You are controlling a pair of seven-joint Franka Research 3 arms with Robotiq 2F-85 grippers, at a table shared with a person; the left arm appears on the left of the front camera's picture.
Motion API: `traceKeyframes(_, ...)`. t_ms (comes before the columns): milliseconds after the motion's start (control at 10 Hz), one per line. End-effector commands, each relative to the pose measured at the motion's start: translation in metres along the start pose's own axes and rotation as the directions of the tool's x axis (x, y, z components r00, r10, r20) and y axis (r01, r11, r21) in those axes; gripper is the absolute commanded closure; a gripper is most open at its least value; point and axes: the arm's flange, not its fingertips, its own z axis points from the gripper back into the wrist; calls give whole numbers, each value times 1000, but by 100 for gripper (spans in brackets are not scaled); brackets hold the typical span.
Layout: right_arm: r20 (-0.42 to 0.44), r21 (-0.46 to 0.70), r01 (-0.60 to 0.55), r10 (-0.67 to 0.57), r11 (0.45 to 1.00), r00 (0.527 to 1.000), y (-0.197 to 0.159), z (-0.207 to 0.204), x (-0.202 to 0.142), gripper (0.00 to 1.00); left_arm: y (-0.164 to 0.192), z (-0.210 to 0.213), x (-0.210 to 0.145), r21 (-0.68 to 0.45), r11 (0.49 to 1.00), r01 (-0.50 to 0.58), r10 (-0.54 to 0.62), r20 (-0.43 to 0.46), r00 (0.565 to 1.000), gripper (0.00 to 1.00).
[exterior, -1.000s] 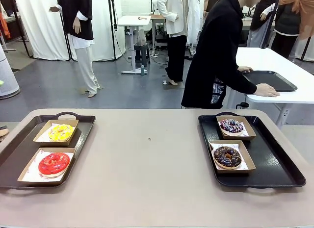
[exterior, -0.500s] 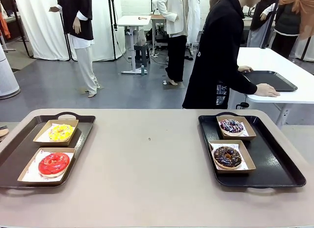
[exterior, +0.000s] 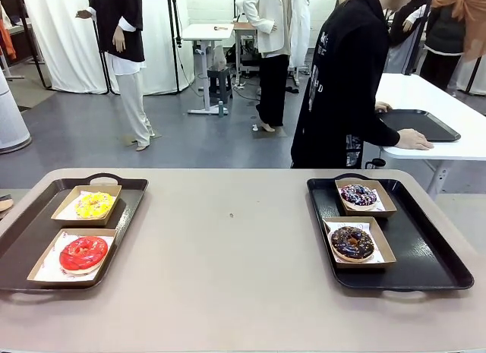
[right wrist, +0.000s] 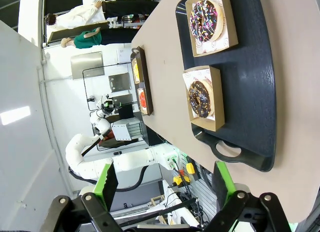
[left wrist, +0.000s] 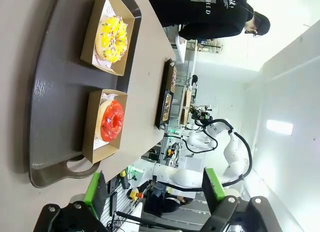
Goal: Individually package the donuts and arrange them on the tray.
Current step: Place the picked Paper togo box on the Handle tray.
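1. Spanning the foreground, a beige table is carrying two dark trays, the left tray and the right tray, well apart with bare tabletop between them.
2. Beyond the table's far edge a person in black is leaning both hands on a white side table by a third tray; white print is running down the back of the shirt, too small to read there. The left wrist view is giving only "CHED" (the start is cut off) across the shirt.
3. On the left tray, the yellow donut is sitting in the far cardboard box and the red donut in the near one, each on white paper.
4. On the right tray, the sprinkled donut is lying in the far box, the chocolate donut in the near box, whose paper is showing faint printing I cannot read.
5. Left gripper is hanging off the left tray's handle end, green-padded fingers spread wide and gripping nothing.
6. Right gripper is hanging past the right tray's handle, fingers likewise spread apart and empty.
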Motion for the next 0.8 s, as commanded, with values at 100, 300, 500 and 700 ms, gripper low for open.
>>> traceKeyframes(100,2,5,12,-12,1000,1000,2,0,-1,0,1,-3,-1,-1,1000,-3,3,-2,1000,0)
traceKeyframes(300,2,5,12,-12,1000,1000,2,0,-1,0,1,-3,-1,-1,1000,-3,3,-2,1000,0)
traceKeyframes(500,2,5,12,-12,1000,1000,2,0,-1,0,1,-3,-1,-1,1000,-3,3,-2,1000,0)
traceKeyframes(700,2,5,12,-12,1000,1000,2,0,-1,0,1,-3,-1,-1,1000,-3,3,-2,1000,0)
